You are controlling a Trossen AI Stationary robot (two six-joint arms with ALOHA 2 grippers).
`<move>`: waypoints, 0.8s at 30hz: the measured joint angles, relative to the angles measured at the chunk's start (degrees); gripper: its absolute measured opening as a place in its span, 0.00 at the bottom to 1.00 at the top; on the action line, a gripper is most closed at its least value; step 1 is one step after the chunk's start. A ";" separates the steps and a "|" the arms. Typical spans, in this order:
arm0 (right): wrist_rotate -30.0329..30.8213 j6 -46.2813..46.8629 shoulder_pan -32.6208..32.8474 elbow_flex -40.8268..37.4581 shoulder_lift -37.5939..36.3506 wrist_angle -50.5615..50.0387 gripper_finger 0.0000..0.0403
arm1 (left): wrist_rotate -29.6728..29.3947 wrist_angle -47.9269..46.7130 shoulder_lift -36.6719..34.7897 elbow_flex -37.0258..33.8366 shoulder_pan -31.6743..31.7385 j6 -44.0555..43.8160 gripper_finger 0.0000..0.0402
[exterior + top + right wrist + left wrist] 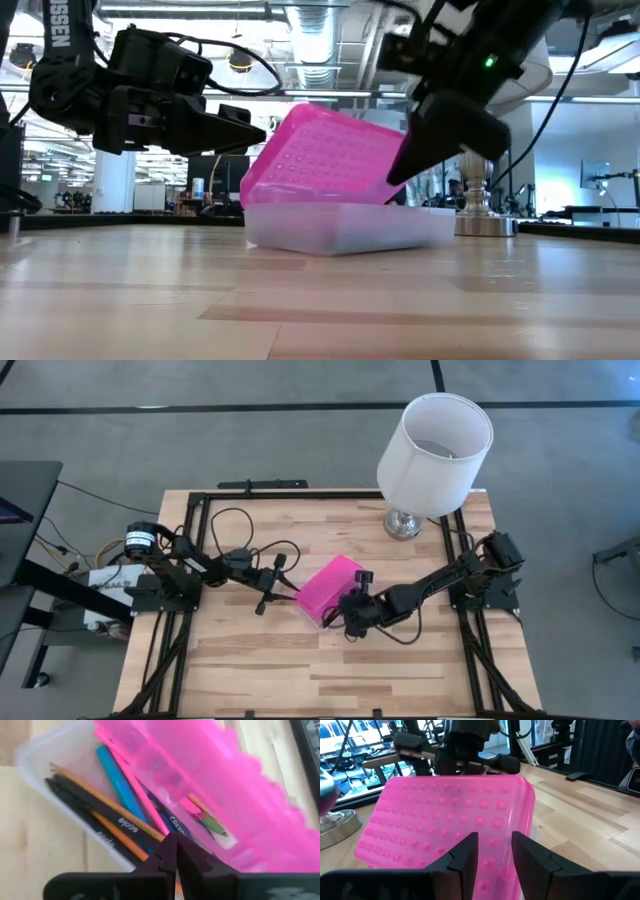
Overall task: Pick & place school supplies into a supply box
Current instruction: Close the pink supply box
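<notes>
Right gripper (172, 851) closed, wooden table (300, 670), white lamp (432, 450)

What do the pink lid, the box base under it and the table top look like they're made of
The pink lid looks like translucent moulded plastic: light passes through it and it carries a grid of raised bumps. The box base seems frosted clear plastic, since pencils show through its wall in the right wrist view. The table top appears to be light wood in joined strips with visible grain, matte finish.

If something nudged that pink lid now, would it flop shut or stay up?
The pink lid stands tilted over the clear base, so a nudge would likely swing it down. It looks like thin, stiff plastic, probably light. The pencils inside lie flat and shouldn't block it.
</notes>
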 joint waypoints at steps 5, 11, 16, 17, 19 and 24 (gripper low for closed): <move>3.17 5.40 3.89 3.65 0.00 -9.17 0.01 | 0.00 -1.49 0.00 1.26 -0.74 0.02 0.28; 5.26 16.88 9.20 6.48 -0.04 -20.29 0.01 | -1.58 -5.92 0.00 2.98 -0.92 0.85 0.28; 6.16 30.47 11.44 6.51 -0.04 -28.97 0.01 | -9.14 -9.07 0.00 3.90 -0.90 0.87 0.28; 6.23 32.89 11.32 6.30 -0.05 -29.97 0.01 | -11.10 -9.64 0.00 4.09 -0.90 0.81 0.28; 6.30 35.63 10.46 5.22 -0.09 -30.30 0.01 | -15.35 -11.00 0.00 4.55 -0.90 0.00 0.28; 5.67 35.82 5.70 2.41 -0.09 -27.32 0.01 | -26.18 -16.71 0.00 6.27 0.34 -4.21 0.28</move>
